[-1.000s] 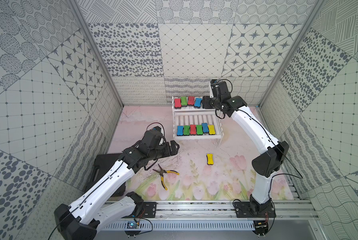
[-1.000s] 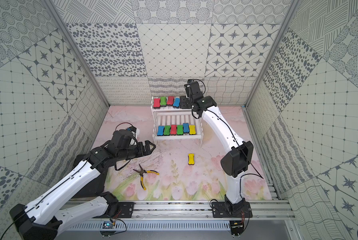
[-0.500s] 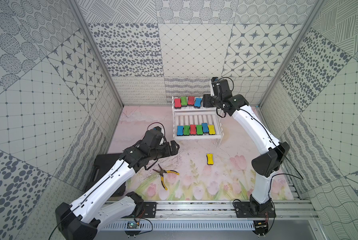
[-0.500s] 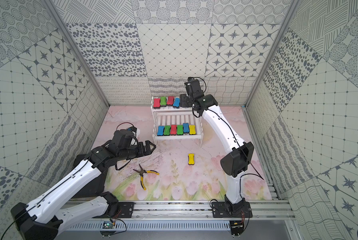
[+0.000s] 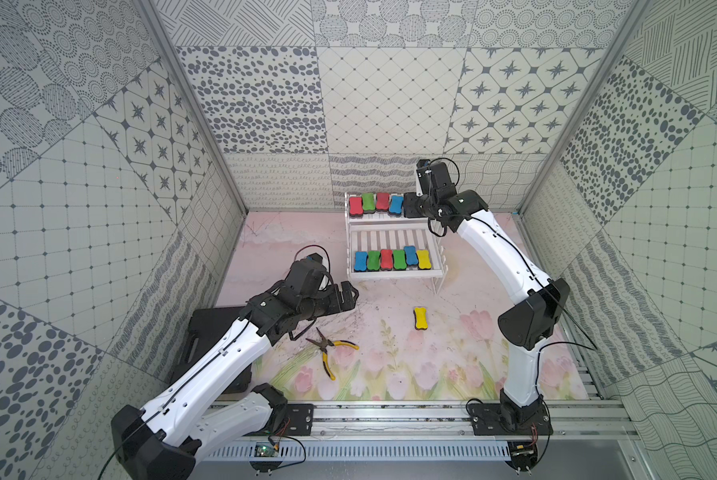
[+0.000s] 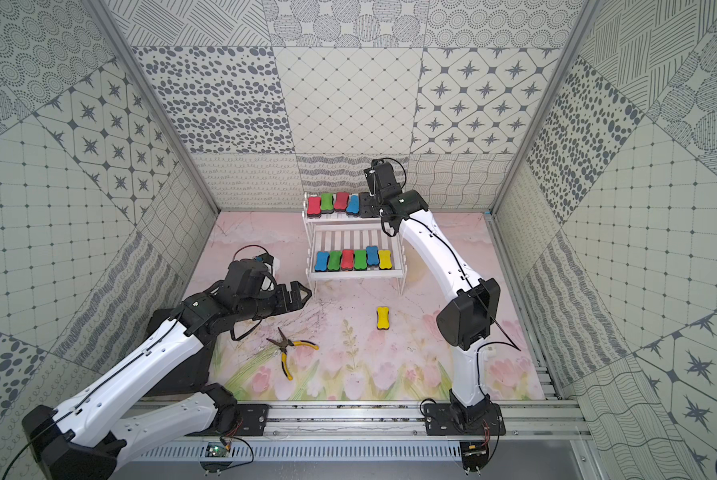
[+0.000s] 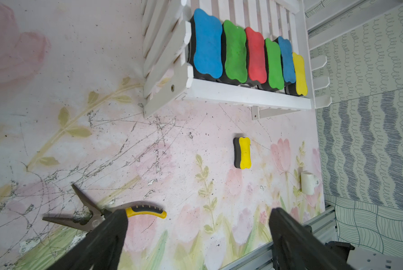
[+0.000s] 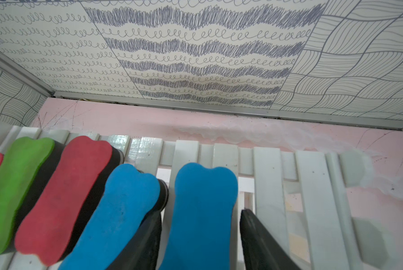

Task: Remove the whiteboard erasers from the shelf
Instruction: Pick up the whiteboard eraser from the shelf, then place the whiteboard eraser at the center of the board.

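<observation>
though not yet clamped, blue eraser (image 8: 202,210): flat at the upper tier's end nearest the right arm, just beside a second blue eraser (image 8: 116,222), bracketed by the right gripper (image 8: 200,214).
shelf (image 5: 383,219): eleven erasers aboard, five up top, six in the lower row (image 5: 392,259).
right gripper, shift: a touch further in over the upper tier than a second ago, jaws drawn narrower.
right gripper, state: partly apart, slivers of white slat visible either side of the pad; nothing held yet.
meaning: second pick likely about to close; one of twelve off.
yellow eraser (image 5: 420,318): alone on the bench (image 5: 452,365), well apart from the shelf.
left gripper (image 7: 198,210): spread wide, empty, near the pliers (image 5: 329,347).
</observation>
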Available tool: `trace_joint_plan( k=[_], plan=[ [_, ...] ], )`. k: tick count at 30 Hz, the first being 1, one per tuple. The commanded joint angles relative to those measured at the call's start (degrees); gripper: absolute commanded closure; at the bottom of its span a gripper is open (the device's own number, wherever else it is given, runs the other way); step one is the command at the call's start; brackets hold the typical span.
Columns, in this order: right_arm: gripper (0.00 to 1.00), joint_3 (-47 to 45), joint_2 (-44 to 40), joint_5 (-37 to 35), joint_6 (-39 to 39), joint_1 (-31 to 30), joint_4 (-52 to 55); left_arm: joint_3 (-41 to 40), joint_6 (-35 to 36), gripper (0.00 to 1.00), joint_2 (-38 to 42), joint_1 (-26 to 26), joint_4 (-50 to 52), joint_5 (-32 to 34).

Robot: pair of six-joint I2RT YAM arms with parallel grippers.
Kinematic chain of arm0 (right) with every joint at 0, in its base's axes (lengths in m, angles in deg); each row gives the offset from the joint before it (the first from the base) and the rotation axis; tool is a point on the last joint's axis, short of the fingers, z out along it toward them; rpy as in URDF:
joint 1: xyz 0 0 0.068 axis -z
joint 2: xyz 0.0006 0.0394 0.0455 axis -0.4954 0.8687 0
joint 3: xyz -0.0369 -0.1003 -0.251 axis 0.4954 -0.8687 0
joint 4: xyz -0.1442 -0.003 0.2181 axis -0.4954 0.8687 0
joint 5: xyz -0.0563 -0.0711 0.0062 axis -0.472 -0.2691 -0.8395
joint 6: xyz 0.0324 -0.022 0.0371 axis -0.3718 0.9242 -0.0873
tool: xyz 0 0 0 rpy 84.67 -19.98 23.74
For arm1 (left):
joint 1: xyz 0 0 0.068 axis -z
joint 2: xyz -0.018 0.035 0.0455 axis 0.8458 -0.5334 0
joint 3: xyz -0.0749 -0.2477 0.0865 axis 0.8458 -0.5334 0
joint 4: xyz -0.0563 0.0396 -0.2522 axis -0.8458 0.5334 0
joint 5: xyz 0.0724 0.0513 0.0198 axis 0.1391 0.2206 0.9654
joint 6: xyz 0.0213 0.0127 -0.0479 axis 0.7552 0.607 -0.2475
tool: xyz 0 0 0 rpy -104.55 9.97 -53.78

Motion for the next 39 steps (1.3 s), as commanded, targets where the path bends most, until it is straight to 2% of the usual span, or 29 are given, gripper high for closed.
trace_joint_plan(
  k=[1,6,11,14,22,29,34,39],
  plan=[
    [0.48,-0.42,0.35,-0.48,-0.18,-0.17,-1.25,-0.14,1.19,0.01,-0.12,-0.24,-0.21,0.17],
    [0.59,-0.49,-1.23,-0.74,-0.52,-0.2,-1.87,-0.25,1.06,0.01,-0.04,-0.31,-0.25,0.09],
    [0.61,-5.79,-7.6,-0.89,-1.47,-0.58,-4.52,-0.52,0.88,0.01,0.45,-0.28,-0.3,0.11],
    [0.61,-13.54,-14.16,-0.79,-2.47,-1.21,-8.23,-0.75,0.77,0.01,0.79,-0.4,-0.38,0.0],
    [0.62,-42.45,-36.29,-0.94,-7.89,-5.69,-18.84,-1.27,0.27,0.01,1.8,-0.42,-0.52,-0.59],
    [0.62,-61.65,-48.23,-6.08,-12.76,-14.99,-19.7,-1.34,0.25,0.01,1.6,-0.42,-0.3,-1.05],
    [0.63,-73.15,-49.3,-9.85,-17.61,-22.21,-24.34,-1.75,0.14,0.01,1.64,-0.43,-0.21,-0.65],
    [0.63,-82.78,-42.3,-7.57,-22.88,-23.81,-36.1,-2.26,0.09,0.01,1.64,-0.47,-0.21,-0.7]
  ],
)
